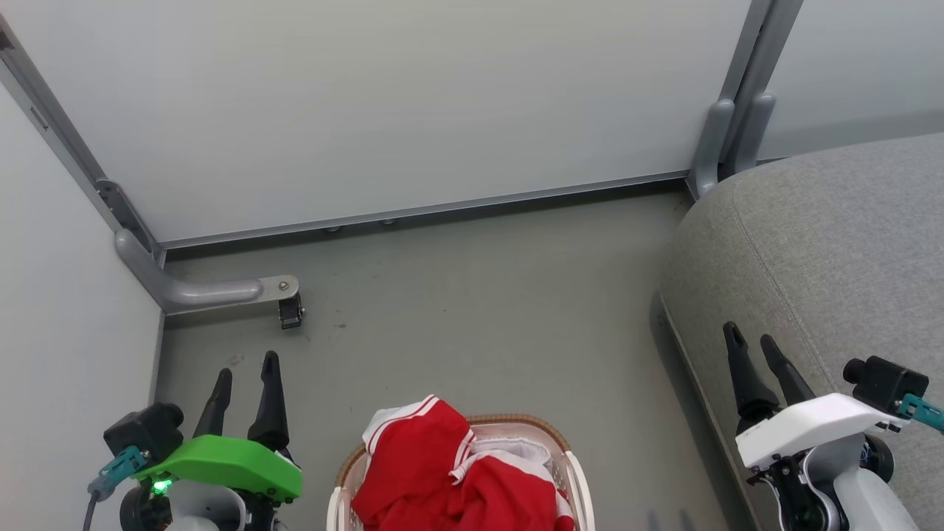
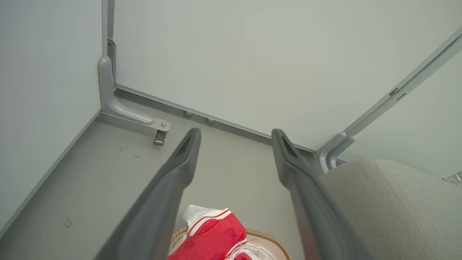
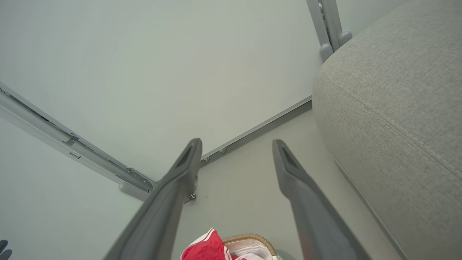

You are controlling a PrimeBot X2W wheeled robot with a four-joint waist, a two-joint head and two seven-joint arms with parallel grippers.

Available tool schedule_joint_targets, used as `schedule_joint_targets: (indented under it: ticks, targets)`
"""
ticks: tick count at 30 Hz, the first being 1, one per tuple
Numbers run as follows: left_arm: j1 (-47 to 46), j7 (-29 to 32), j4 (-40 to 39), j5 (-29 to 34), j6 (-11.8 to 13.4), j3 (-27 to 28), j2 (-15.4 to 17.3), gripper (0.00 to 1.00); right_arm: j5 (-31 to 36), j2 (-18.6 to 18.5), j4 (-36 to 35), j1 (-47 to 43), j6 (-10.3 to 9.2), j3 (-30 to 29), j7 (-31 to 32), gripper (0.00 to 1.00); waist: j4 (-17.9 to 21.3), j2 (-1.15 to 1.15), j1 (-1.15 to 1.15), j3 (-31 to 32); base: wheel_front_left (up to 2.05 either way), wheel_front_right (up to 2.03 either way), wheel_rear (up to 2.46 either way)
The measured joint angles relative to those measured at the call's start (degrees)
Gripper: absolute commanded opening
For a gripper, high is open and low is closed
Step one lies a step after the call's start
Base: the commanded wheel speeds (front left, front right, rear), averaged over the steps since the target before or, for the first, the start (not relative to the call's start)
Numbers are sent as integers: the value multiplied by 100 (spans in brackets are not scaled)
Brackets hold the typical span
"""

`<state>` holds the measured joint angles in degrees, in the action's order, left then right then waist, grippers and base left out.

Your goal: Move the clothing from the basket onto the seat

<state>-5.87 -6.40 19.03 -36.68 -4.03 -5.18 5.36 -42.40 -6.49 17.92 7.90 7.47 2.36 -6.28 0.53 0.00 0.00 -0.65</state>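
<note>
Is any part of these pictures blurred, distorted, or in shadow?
Head view: soft even light, no glare, all sharp; the seat throws a faint shadow on the floor beside it. Left wrist view: the left tool is blurred toward the lens, and the wide lens slants the wall frame. Right wrist view: the right tool blurs likewise; the seat's weave is sharp.
</note>
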Motion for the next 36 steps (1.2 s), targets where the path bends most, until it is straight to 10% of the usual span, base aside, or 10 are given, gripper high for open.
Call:
schedule_joint_targets:
  ticks: [36]
  targets:
    - [82, -520, 132, 2042, 250, -399, 26, 100, 2419, 52, 321, -35, 1, 26, -522, 100, -5, 0, 0, 53, 0, 0, 0]
